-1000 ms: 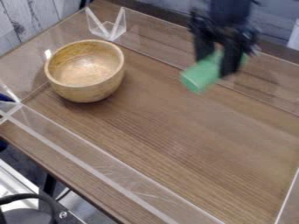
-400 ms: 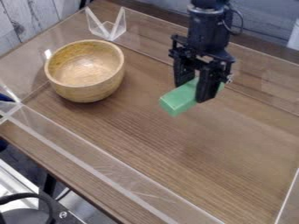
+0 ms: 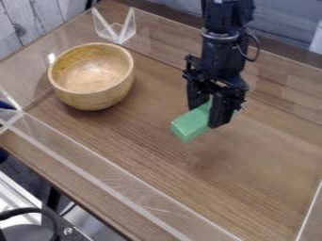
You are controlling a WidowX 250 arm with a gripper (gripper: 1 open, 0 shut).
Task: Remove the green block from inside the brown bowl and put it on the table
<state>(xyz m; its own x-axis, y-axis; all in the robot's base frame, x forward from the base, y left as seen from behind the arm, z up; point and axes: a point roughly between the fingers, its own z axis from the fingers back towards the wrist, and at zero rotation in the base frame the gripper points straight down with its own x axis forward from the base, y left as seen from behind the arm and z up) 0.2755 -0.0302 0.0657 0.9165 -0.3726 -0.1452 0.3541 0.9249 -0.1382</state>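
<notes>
The green block hangs just above the table, a little right of the middle, with my gripper shut on its upper end. The black arm comes down steeply from the top of the view. At the left stands the brown bowl, upright, its pale inside showing nothing in it. The block's lower end is at or very near the wood; whether it touches I cannot tell.
Low clear plastic walls edge the tabletop at the front left and right. A clear folded plastic piece stands at the back, behind the bowl. Dark cables lie off the table at the bottom left.
My gripper has carried the green block leftward and down, from high at the right to just above the tabletop. The bowl has not moved.
</notes>
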